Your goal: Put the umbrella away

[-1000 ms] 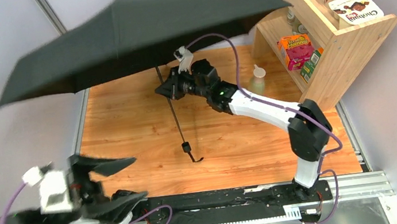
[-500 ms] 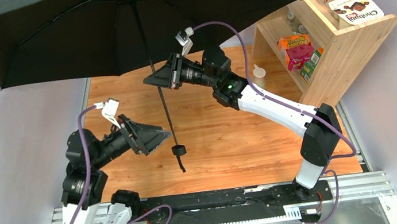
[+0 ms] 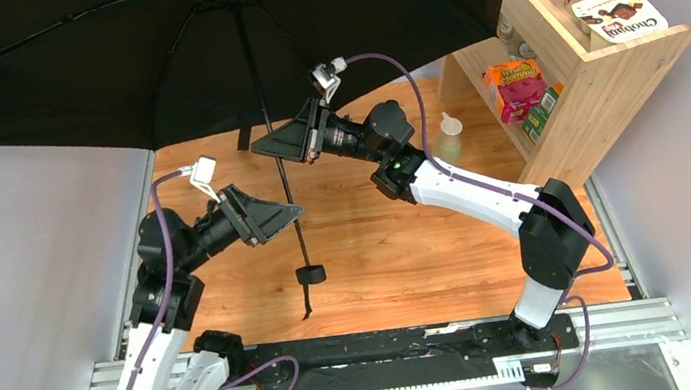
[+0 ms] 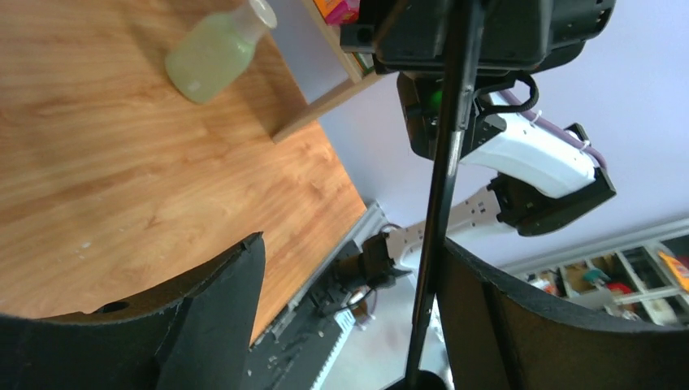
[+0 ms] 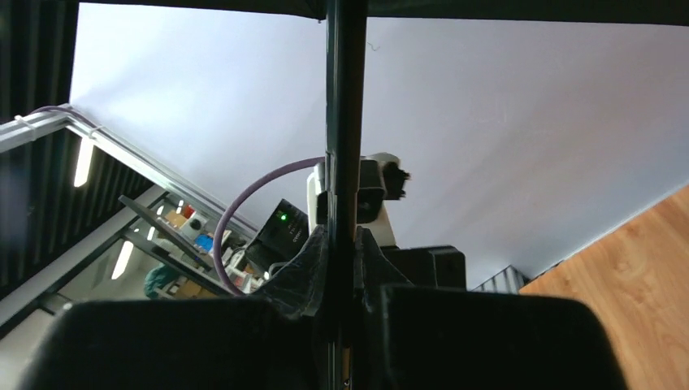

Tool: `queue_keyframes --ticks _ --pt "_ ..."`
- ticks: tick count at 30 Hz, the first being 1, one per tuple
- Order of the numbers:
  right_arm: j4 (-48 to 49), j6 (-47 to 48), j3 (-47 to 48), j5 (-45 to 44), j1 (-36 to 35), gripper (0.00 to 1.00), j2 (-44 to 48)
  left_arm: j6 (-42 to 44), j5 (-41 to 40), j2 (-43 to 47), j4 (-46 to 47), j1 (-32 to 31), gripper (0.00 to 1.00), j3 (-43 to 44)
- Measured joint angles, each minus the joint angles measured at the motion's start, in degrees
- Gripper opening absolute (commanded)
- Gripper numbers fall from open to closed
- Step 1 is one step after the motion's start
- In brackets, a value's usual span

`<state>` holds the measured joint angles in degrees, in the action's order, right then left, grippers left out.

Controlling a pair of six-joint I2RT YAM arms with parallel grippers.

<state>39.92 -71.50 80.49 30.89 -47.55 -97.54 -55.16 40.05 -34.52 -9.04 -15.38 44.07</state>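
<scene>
The umbrella (image 3: 200,43) is fully open and held aloft, its black canopy filling the overhead view from about 9 o'clock round to 1 o'clock. Its thin shaft (image 3: 277,179) runs down toward 6 o'clock and ends in the knob handle (image 3: 311,275), which hangs free above the wooden tabletop (image 3: 409,247) with the loop strap dangling below it.

The right gripper (image 3: 272,144) pinches the shaft just under the canopy; its wrist view shows the fingers pressed against the rod on both sides. The left gripper (image 3: 293,210) sits lower on the shaft, between the right gripper and the handle. In its wrist view the fingers (image 4: 211,325) are spread, with the shaft (image 4: 439,187) passing between them near the right-hand finger; whether it touches that finger cannot be told.

The step in hand appears to be closing the canopy. The next move likely calls for the left fingers to close on the shaft, giving a second hold, so the runner can be drawn down while the right arm steadies the umbrella.

A wooden shelf (image 3: 590,92) with boxes stands at 2 o'clock, and a small bottle (image 3: 451,131) beside it.
</scene>
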Motion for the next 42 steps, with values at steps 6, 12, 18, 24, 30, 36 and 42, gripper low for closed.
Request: queue_keyframes --ticks 6,12,18,24,30,36,42 --pt "-6.2 6.7 0.6 -4.9 -2.0 0.0 0.5 1.2 0.9 -4.1 -0.3 0.0 0.68 0.6" --pt "-25.7 18.1 1.8 -17.1 -8.9 0.0 4.1 5.0 -0.4 -5.3 -3.6 0.0 0.18 2.2" --pt "-33.0 26.5 5.6 -22.1 -10.9 0.45 4.8 8.3 -0.2 -6.1 -7.4 -0.3 0.0 5.6" --pt "-45.8 34.2 18.8 -30.4 -11.2 0.7 3.8 14.9 -7.7 -5.1 -15.8 -0.2 0.0 7.6" --pt "-52.3 38.7 34.6 -38.2 -11.3 0.7 -3.4 18.4 -13.6 -4.9 -22.5 -0.2 0.0 9.7" --pt "-59.5 41.0 49.9 -43.3 -11.3 0.69 -15.5 19.7 -15.0 -4.8 -24.2 0.0 0.0 9.8" --pt "-61.6 41.3 52.7 -44.4 -11.8 0.61 -19.7 20.6 -16.3 -4.5 -26.1 0.0 0.0 9.8"
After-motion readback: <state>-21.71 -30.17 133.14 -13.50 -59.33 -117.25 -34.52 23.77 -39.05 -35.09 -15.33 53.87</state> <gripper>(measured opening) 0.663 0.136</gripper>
